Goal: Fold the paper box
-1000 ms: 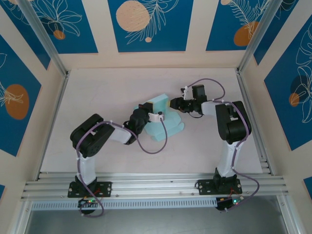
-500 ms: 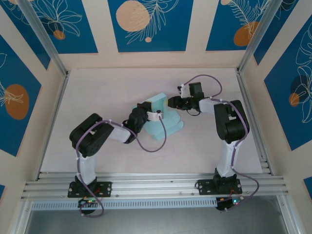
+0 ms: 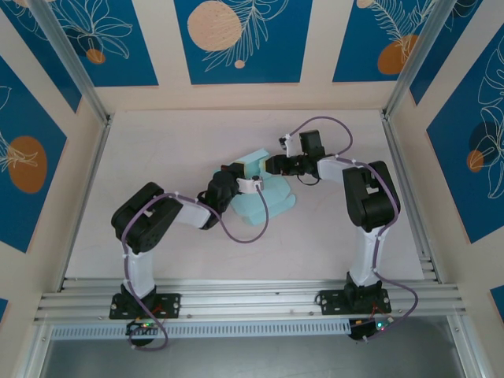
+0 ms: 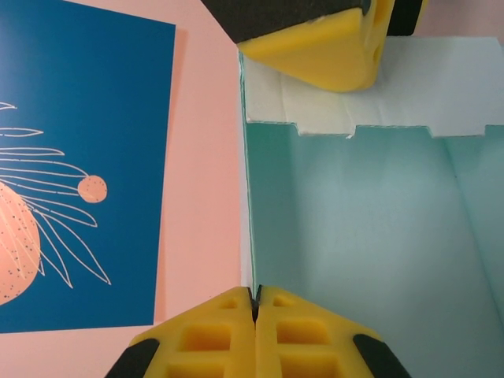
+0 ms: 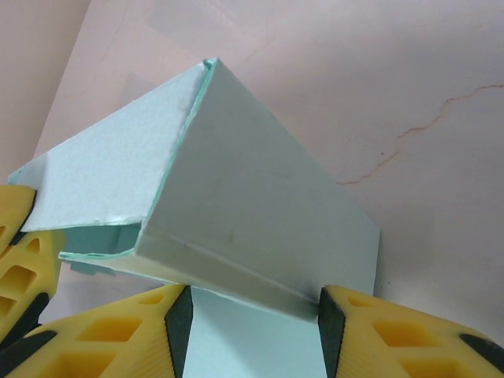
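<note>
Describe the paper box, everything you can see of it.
The paper box is pale mint thin card, matte, and only half formed. Creased panels stand up as walls, with a paler notched flap along one edge, while rounded flaps lie flat on the white table. It sits mid-table between the two arms. The left hand is shut on one wall's thin upright edge. The right hand straddles a folded ridge, its fingers part open, not gripping the card. One fold looks slightly scuffed.
</note>
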